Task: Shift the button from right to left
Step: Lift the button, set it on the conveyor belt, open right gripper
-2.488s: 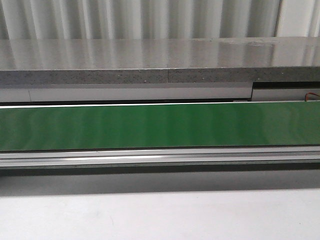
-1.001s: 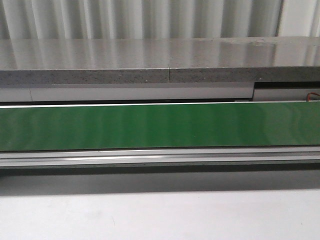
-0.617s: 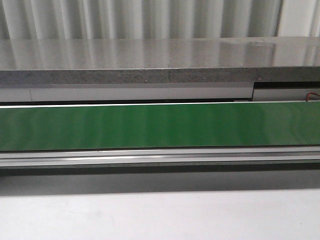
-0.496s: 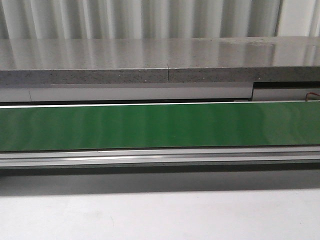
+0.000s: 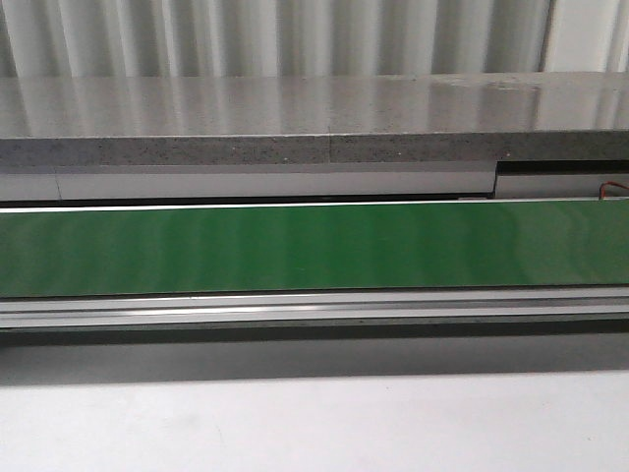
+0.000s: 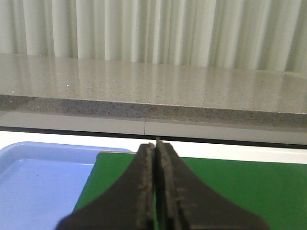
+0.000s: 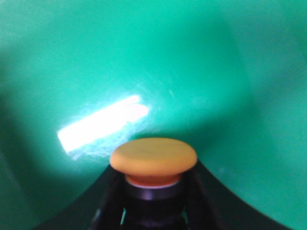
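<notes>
Across the front view, only a long speckled grey stone counter before pale corrugated wall panels, a broad green conveyor belt running side to side with an aluminium rail below it, and a plain white tabletop nearest the camera; no arm, no gripper and no button anywhere in it, exactly as in the earlier front pictures, so nothing has changed within that view over the last couple of seconds. Meaning for the task, as a judgement: either work going on beyond that frame, or very little movement at all. In the left wrist view, a pale blue plastic tray just beside the belt's end (probably the drop-off place, though that is a guess), and the left gripper clenched on nothing, its two dark fingers pressed together with only a seam between. In the right wrist view, close over shiny green belt with a bright glare streak, the small push-button with round orange head and black collar standing upright between the dark fingers of the right gripper, which flank the collar on both sides: apparently grasping it, though actual contact is blurred. Carrying leftward not yet done.
</notes>
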`<state>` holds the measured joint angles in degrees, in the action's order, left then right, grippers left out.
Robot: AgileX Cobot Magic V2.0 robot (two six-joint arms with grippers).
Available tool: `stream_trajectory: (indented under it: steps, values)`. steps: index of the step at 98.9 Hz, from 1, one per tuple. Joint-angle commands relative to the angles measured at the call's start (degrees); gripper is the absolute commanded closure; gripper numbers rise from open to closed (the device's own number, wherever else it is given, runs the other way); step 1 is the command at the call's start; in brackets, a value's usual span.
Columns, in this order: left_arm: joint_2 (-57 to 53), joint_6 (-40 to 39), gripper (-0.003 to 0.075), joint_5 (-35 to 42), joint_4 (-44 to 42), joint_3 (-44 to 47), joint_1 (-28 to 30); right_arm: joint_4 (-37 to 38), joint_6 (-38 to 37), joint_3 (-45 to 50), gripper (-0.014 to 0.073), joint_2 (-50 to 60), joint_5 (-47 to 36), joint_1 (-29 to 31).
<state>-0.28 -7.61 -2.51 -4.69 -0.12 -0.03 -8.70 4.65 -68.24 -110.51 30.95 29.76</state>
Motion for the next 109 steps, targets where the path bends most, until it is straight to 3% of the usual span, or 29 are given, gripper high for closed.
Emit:
stream_trajectory:
  steps: [1, 19, 40, 59, 79, 93, 109]
  values:
    - [-1.91, -0.39, 0.0740, 4.67, 0.38, 1.46, -0.40, -0.82, 0.63, -1.04, 0.0383, 5.21, 0.39, 0.33]
    - [-1.91, -0.39, 0.0740, 4.67, 0.38, 1.46, -0.40, -1.17, 0.63, -1.04, 0.0383, 14.49, 3.55, -1.34]
    - [-1.91, -0.39, 0.0740, 4.67, 0.38, 1.46, -0.40, -1.17, 0.63, -1.04, 0.0383, 22.71, 8.86, -7.33]
    - [-1.91, -0.39, 0.0740, 4.67, 0.38, 1.46, -0.40, -1.22, 0.63, -0.96, 0.0383, 22.46, 12.81, -13.73]
    - [-1.91, -0.39, 0.0740, 4.67, 0.38, 1.46, -0.40, -1.22, 0.63, -0.96, 0.0379, 20.00, 13.18, -16.69]
    - [-1.91, -0.39, 0.0740, 4.67, 0.38, 1.46, -0.40, -1.23, 0.63, -0.96, 0.0300, 17.71, 13.18, -16.85]
    - [-1.91, -0.39, 0.0740, 4.67, 0.38, 1.46, -0.40, -1.23, 0.63, -0.96, 0.0109, 16.27, 12.98, -16.99]
